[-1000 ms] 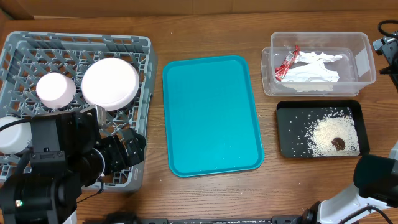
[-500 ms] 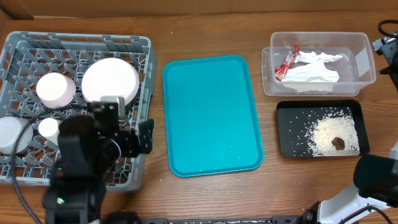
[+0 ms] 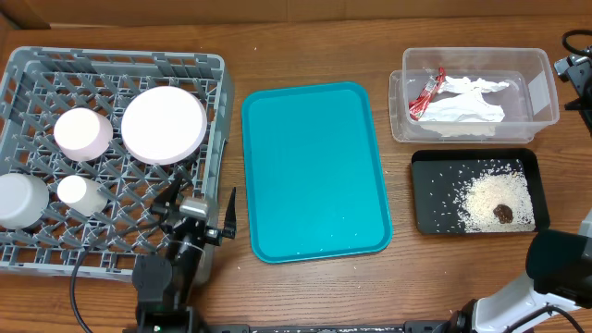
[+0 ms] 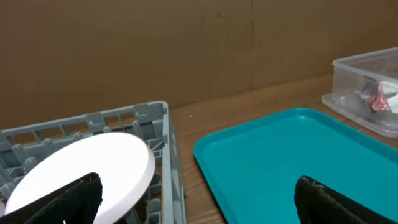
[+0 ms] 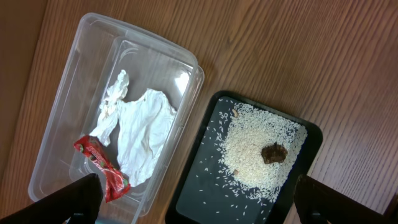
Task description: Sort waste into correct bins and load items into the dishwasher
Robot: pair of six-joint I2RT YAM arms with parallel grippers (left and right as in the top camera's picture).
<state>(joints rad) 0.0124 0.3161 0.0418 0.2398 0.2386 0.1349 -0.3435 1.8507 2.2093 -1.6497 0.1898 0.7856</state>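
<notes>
The grey dish rack (image 3: 111,63) at the left holds a large white plate (image 3: 164,124), a pinkish bowl (image 3: 83,132), a white bowl (image 3: 18,199) and a small cup (image 3: 79,191). My left gripper (image 3: 201,205) is open and empty over the rack's front right corner; the left wrist view (image 4: 199,202) shows the plate (image 4: 87,168) just ahead. The clear tub (image 3: 546,92) holds the red wrapper (image 3: 426,92) and napkin (image 3: 467,104). The black tray (image 3: 430,199) holds rice (image 3: 490,196) and a brown lump (image 3: 503,213). My right gripper (image 5: 205,205) is open and empty, high above both bins.
The teal serving tray (image 3: 314,171) lies bare in the middle, between the rack and the bins. A brown cardboard wall (image 4: 186,50) stands behind the table. My right arm shows only at the right edge (image 3: 575,69).
My left arm has come down lower over the rack's front right corner. The small cup and white bowl, hidden under it before, now show in the rack.
</notes>
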